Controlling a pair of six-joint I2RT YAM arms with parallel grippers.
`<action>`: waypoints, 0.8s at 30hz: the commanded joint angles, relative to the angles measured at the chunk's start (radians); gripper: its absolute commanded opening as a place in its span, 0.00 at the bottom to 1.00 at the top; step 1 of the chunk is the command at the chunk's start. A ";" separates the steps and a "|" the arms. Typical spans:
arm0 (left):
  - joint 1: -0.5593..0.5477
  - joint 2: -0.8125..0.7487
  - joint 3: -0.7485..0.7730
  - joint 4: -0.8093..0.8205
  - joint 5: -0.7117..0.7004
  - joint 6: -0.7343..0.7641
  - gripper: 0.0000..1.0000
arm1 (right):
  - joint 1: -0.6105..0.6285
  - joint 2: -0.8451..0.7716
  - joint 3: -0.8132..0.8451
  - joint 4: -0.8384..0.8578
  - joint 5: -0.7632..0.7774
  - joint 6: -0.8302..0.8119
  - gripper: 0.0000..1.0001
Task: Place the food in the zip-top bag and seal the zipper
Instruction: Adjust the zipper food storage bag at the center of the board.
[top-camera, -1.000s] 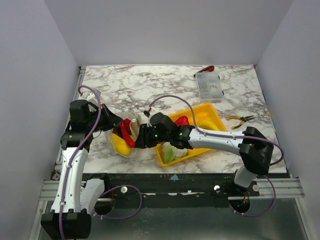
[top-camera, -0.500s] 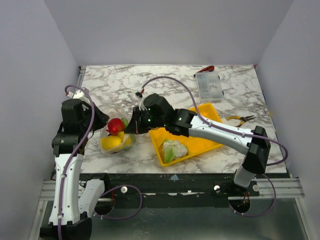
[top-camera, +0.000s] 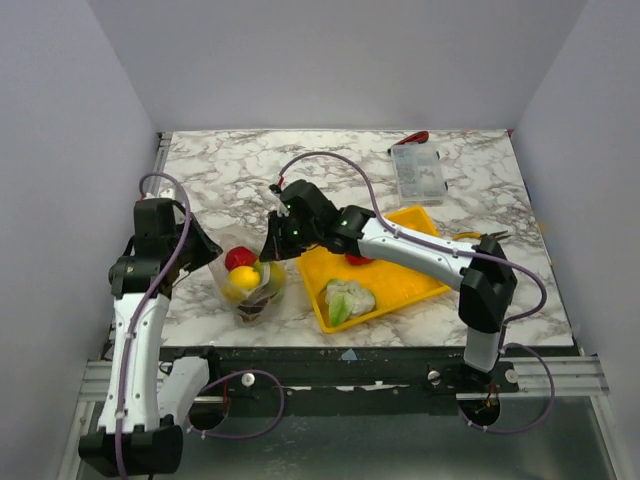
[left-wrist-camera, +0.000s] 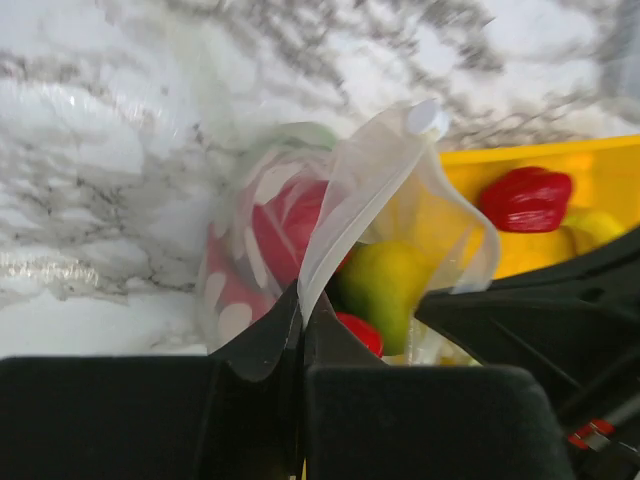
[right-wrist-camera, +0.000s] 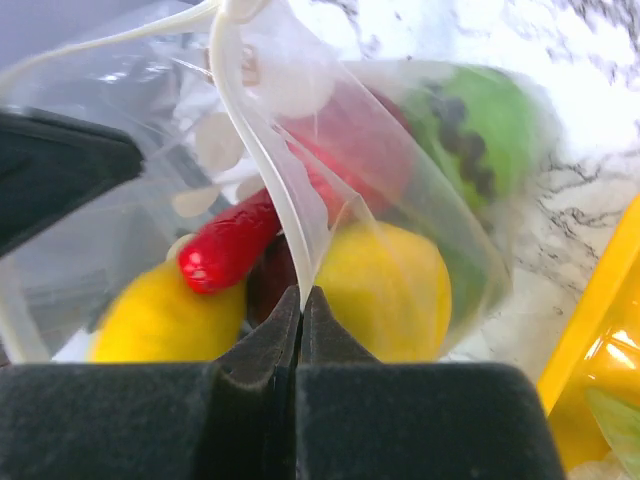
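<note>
Top external view: a second ago the right gripper (top-camera: 272, 246) stood half open beside the zip-top bag (top-camera: 256, 296), which hung from the left gripper above the marble table (top-camera: 250, 180) next to the yellow tray (top-camera: 425, 284). Now its jaws are pressed together on the bag's mouth edge, and the right wrist view shows the zipper (right-wrist-camera: 262, 160) strip running down into the pinch. The left gripper (top-camera: 206, 250) pinches the opposite edge as before, jaws tight on the film. The bag has moved a little away from the tray and is held up between the two grippers, mouth upward, with food (top-camera: 244, 277) inside: yellow, red, green and dark pieces. I judge that both sides of the mouth are now under control, so it can be kept open or pulled flat for sealing. But a white cauliflower (top-camera: 350, 298) and a red piece (top-camera: 360, 259) lie in the tray, so the filling looks unfinished. No brand, label or writing can be read; the bag carries only pale dots
</note>
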 joint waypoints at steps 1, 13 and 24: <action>0.005 -0.156 0.186 -0.029 0.036 -0.040 0.00 | 0.008 -0.120 0.105 -0.059 0.011 -0.052 0.00; 0.021 -0.029 0.024 0.016 0.024 0.043 0.00 | -0.058 -0.047 -0.030 0.097 -0.060 -0.010 0.00; 0.021 -0.198 0.041 0.073 0.029 -0.079 0.00 | -0.058 -0.153 -0.003 0.117 -0.141 0.041 0.00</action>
